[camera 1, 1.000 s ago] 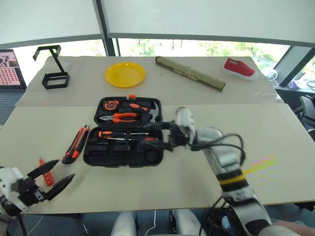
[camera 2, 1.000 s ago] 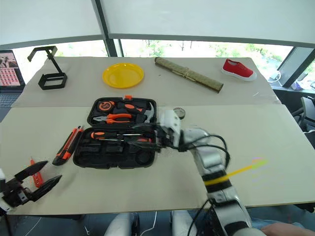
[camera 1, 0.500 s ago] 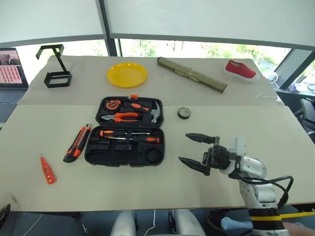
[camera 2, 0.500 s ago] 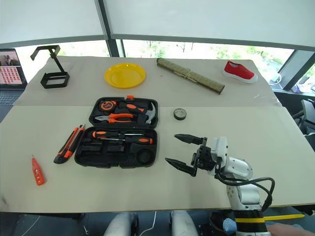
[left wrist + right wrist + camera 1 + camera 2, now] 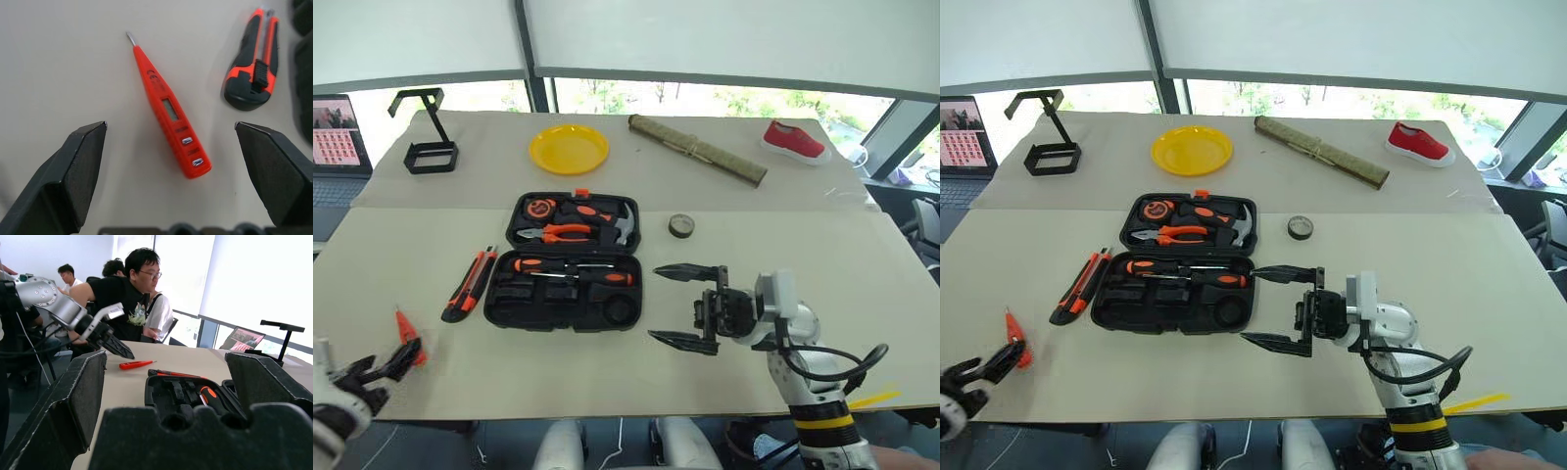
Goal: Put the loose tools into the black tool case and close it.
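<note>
While the black tool case (image 5: 564, 260) lies open near the middle of the table (image 5: 862, 264), two screwdrivers (image 5: 573, 271) already rest across its front half, and three loose tools remain on the bare surface outside it.

Utility knife (image 5: 470, 284) — just beside the case's left edge, long axis running roughly toward and away from the robot.

Tape roll (image 5: 681, 225) — flat on the table, near the case's right rear corner; the right gripper (image 5: 685, 305) is the nearer one, hanging empty beside the case's right edge, jaws spread wide and pointing left at the case.

Tester pen (image 5: 167, 107) — at the near left of the table, well apart from the case. In the left wrist view it lies between the wide-spread fingers of the left gripper (image 5: 391, 359), its long axis running along the line of reach with the metal tip away from the wrist. The jaws bracket it from either side, so the closing line crosses its slim body; a descent onto the pen looks to be the move in hand, with this arm plainly the nearer.

Surface: pale, flat, matte; the pen sits low on it, so the fingertips would need to come down close to the tabletop.

Room: several people seated off the table's left end; windows behind.
</note>
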